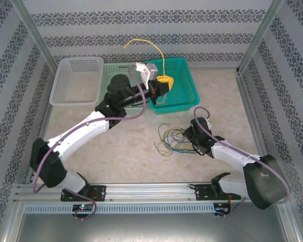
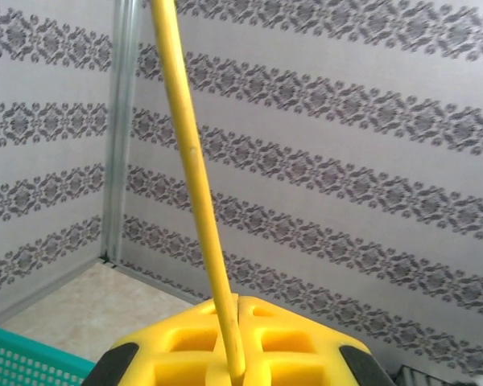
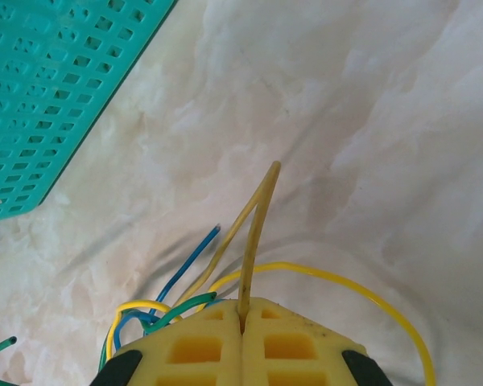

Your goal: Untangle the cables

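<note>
Thin yellow wire (image 1: 152,46), prob. light, springy & slippery, arcs up over the teal plastic basket (image 1: 190,86), pinched tight in left gripper (image 1: 165,81), while right gripper (image 3: 243,323), jaws closed on a dull-yellow strand (image 3: 254,229), sits at the yellow-green-blue wire tangle (image 1: 170,139) on the beige table (image 1: 116,151), so best gripped nr loose ends.

bright, even, diffuse light; soft faint shadows; no glare; wrist views sharp, near yellow pads slightly soft.
</note>
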